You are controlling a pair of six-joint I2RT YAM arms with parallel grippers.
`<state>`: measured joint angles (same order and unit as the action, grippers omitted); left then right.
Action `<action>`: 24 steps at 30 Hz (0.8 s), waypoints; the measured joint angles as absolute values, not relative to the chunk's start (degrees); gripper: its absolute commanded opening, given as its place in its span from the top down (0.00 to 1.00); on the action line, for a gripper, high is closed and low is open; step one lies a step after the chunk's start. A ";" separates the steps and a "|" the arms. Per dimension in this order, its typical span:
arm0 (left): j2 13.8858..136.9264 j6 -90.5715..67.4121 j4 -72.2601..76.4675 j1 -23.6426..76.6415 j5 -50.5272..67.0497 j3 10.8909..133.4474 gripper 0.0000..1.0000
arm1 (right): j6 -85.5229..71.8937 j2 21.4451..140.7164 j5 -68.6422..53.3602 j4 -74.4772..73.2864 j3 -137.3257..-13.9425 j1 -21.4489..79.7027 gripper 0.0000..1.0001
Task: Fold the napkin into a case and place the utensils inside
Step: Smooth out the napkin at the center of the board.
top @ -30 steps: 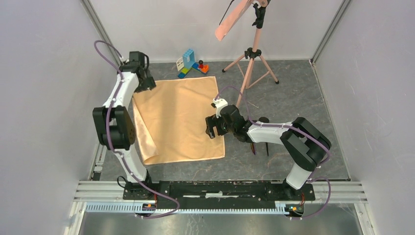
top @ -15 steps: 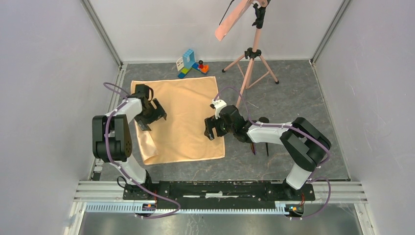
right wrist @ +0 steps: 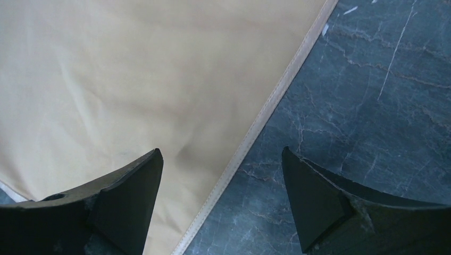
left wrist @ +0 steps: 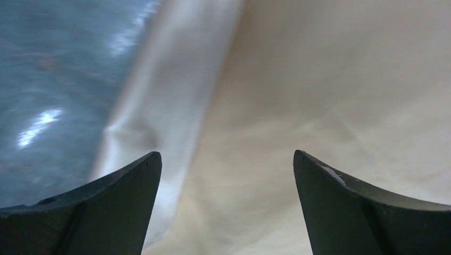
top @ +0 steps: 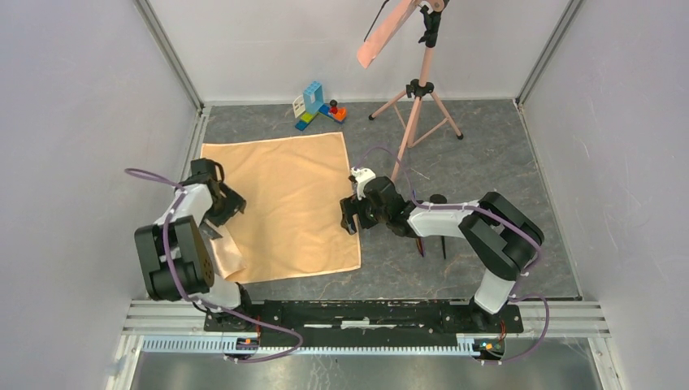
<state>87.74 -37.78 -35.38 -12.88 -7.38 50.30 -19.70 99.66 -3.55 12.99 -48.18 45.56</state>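
Note:
The peach-tan napkin (top: 284, 203) lies spread on the dark marbled table (top: 487, 154), with its near-left corner folded over into a small flap (top: 229, 256). My left gripper (top: 225, 203) hangs open over the napkin's left edge; in the left wrist view its fingers (left wrist: 117, 196) straddle the cloth (left wrist: 319, 79) and a paler fold. My right gripper (top: 351, 218) is open at the right edge, and the hemmed seam (right wrist: 255, 127) runs between its jaws. Thin dark utensils (top: 444, 246) lie partly hidden under the right forearm. No case is in view.
A pink tripod (top: 416, 106) carrying a salmon strip stands at the back right. Coloured toy blocks (top: 318, 104) sit just beyond the napkin's far edge. Grey walls close in both sides, and a metal rail (top: 366, 313) runs along the near edge.
My left gripper has travelled from the napkin's far-left corner toward me along the left edge. The napkin has shifted left and its folded left flap has shrunk. The right gripper barely moved.

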 measured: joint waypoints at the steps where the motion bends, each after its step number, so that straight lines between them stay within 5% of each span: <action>1: 85.84 -37.89 -36.75 -14.24 -9.10 49.84 0.00 | -19.70 100.09 -3.29 12.73 -48.21 45.56 0.11; 9: 69.19 -37.87 -41.89 -16.32 -23.99 49.95 0.00 | -19.25 102.10 -1.17 9.06 -51.94 45.65 0.11; 13: 62.94 -35.92 -40.77 -14.72 -21.96 49.52 0.00 | -19.00 101.67 -0.43 6.90 -52.40 46.37 0.13; 20: 68.49 -34.30 -39.48 1.89 -14.11 49.30 0.00 | -19.59 101.62 -3.25 6.22 -55.29 49.87 0.40; 24: 69.30 -34.30 -38.81 5.61 -11.18 48.36 0.00 | -20.88 104.60 -6.07 8.99 -59.24 51.46 0.44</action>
<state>69.30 -34.30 -38.81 5.61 -11.18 48.36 -20.88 104.60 -6.07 8.99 -59.24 51.46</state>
